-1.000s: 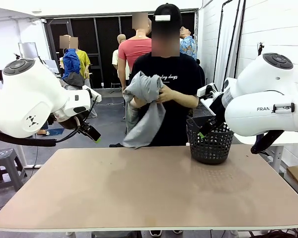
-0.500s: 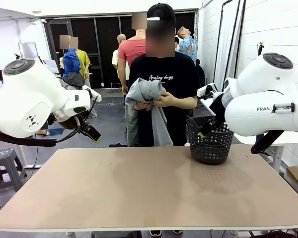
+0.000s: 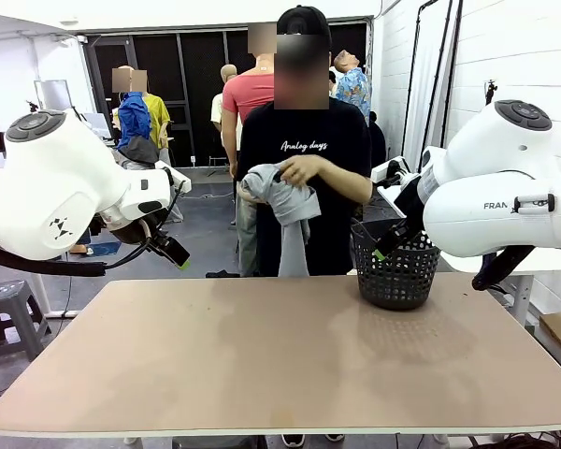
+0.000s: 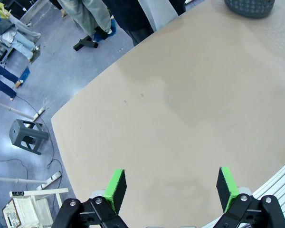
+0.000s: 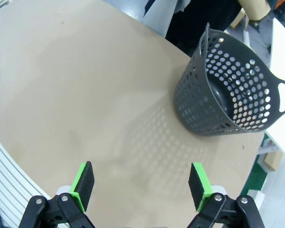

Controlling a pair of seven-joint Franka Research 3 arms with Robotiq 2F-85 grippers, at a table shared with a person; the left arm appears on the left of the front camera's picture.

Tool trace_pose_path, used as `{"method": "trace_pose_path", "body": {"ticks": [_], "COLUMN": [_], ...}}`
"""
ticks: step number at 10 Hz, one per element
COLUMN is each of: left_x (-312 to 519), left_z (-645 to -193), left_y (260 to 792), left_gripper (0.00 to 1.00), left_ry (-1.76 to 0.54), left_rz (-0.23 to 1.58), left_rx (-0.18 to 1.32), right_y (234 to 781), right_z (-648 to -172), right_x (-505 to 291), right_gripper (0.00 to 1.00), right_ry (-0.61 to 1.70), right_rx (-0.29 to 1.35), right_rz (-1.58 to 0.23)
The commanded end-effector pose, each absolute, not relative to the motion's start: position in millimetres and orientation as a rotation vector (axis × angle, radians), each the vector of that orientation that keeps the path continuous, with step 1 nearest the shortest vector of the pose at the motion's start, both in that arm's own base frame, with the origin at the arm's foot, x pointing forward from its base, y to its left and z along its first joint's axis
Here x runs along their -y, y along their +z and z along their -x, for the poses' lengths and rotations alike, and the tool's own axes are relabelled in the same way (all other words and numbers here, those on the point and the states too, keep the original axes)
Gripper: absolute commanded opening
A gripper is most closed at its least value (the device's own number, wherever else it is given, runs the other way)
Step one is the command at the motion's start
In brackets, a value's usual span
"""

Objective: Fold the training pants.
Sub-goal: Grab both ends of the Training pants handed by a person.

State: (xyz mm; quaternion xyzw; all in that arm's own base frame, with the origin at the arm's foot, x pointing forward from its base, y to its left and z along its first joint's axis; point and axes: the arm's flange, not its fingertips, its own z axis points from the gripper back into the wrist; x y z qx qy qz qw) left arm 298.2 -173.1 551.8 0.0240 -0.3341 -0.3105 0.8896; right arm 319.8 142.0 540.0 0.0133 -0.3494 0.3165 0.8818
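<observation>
The light grey training pants [image 3: 285,210] hang bunched in the hands of the person standing at the far side of the table, held at chest height above the far edge. A strip of the grey fabric [image 4: 156,12] also shows at the top of the left wrist view, and again as grey cloth [image 5: 161,14] in the right wrist view. My left gripper [image 4: 170,186] is raised over the table's left side, open and holding nothing; it appears in the front view too [image 3: 173,253]. My right gripper [image 5: 141,186] hovers open and holding nothing near the basket.
A black mesh basket [image 3: 395,267] stands at the table's far right, its inside bare [image 5: 228,92]. The tan table [image 3: 280,355] stretches between both arms. Clothed mannequins stand behind, and a grey stool [image 4: 28,135] sits on the floor to the left.
The person has gathered the pants from a spread hanging sheet into a tighter bundle and lowered them slightly. Neither arm has moved.
</observation>
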Motion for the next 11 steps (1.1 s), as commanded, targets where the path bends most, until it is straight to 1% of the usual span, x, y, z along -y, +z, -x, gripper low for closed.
{"method": "trace_pose_path", "body": {"ticks": [1,11], "left_x": [170.9,170.9], "left_z": [-299.8,-299.8], "left_y": [551.4,551.4], "left_gripper": [1.0,1.0], "left_ry": [-0.666,-0.666], "left_rz": [-0.055,-0.055], "left_rx": [0.692,0.692], "right_y": [539.9,539.9], "right_z": [-320.3,-320.3], "right_x": [-140.9,-140.9], "right_gripper": [1.0,1.0], "right_ry": [0.658,0.658], "right_rx": [0.727,0.727], "right_rz": [-0.03,-0.03]}}
